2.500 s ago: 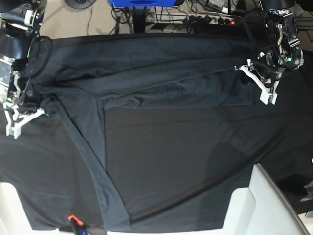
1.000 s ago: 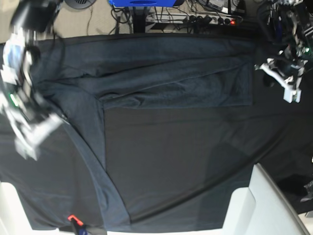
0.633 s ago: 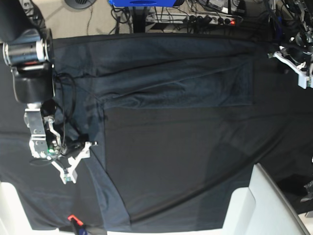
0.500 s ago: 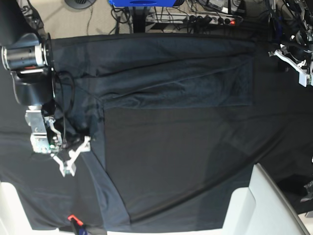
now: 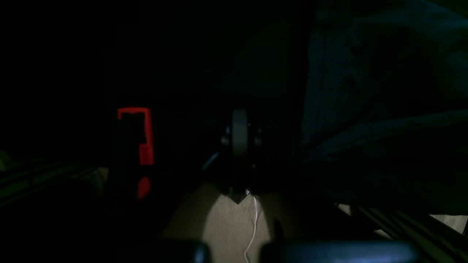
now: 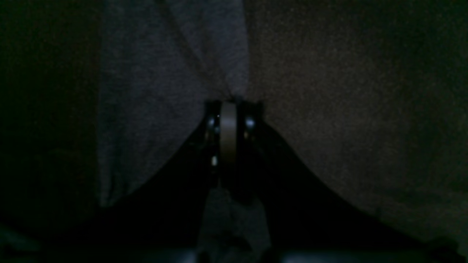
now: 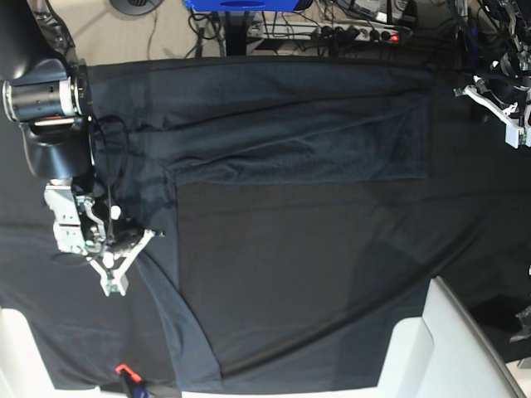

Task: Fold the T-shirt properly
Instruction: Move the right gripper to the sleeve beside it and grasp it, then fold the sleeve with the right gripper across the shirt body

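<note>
Black cloth covers the whole work surface, the tablecloth (image 7: 332,274) stretching under everything, and on it lies the T-shirt (image 7: 290,141), a heathered charcoal knit only a shade lighter than its backing. The shirt's body runs as a folded band across the far side of the table, between the two arms, while a long narrow strip of it trails down toward the near edge, passing right beside the right gripper (image 7: 124,264).

That gripper, low on the camera's left, has its jaws pressed together on the edge of the strip; the right wrist view shows the grey knit puckering into a point right at the fingertips (image 6: 229,104), so it appears to be pinching a fold of fabric. The left gripper (image 7: 498,112) hangs off the shirt's far end, beyond its squared-off edge and clear of the cloth, jaws together on nothing; its wrist camera looks mostly at floor and shadow.

The step in hand looks like the gathering of the trailing side panel, with the fold only partly done. The next move likely calls for lifting the pinched edge and carrying it across toward the folded band, keeping the thin knit taut enough not to bunch or slip free.
</note>
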{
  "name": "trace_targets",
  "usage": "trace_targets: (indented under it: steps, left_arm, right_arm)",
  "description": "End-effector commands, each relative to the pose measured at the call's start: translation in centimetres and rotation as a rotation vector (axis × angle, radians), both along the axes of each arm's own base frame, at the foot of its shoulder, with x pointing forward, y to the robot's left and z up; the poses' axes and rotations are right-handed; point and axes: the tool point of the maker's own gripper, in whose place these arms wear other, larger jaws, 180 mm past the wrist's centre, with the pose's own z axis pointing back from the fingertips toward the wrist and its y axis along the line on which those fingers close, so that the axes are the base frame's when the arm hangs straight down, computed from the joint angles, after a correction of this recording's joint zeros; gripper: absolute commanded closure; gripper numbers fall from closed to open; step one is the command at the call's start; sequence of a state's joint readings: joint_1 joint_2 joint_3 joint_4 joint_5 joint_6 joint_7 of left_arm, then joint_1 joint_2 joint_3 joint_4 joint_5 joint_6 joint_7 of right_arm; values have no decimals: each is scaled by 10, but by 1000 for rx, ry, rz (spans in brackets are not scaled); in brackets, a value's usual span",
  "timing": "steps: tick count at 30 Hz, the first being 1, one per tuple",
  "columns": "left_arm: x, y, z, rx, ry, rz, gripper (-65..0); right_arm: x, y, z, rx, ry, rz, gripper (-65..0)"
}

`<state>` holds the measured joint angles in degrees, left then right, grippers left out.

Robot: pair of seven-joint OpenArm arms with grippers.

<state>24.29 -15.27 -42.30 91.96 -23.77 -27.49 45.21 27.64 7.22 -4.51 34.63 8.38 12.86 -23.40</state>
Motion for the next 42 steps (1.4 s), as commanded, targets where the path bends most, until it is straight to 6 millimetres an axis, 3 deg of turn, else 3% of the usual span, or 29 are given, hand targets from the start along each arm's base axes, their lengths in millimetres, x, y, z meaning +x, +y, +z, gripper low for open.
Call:
trace_targets:
  steps: [1, 7, 9, 18, 29, 36, 42]
  left_arm:
    - [6, 6, 10, 22, -30, -12, 0]
    - [7, 6, 11, 25, -32, -13, 0]
    - [8, 8, 12, 31, -31, -15, 0]
    - [6, 14, 3, 13, -11, 7, 0]
    - [5, 14, 1, 8, -8, 12, 0]
    - [5, 14, 1, 8, -8, 12, 0]
    - [5, 15, 0, 7, -5, 14, 0]
  right_arm:
    - [21, 6, 21, 16, -76, 8, -5]
    - [-3, 20, 36, -3, -100, 56, 0]
    - [-14, 35, 47, 5, -101, 79, 0]
    - [-89, 62, 70, 3, -56, 137, 0]
    - [-174, 76, 56, 39, 35, 144, 0]
    - [-198, 94, 49, 86, 77, 142, 0]
    - [-205, 102, 46, 107, 93, 139, -2]
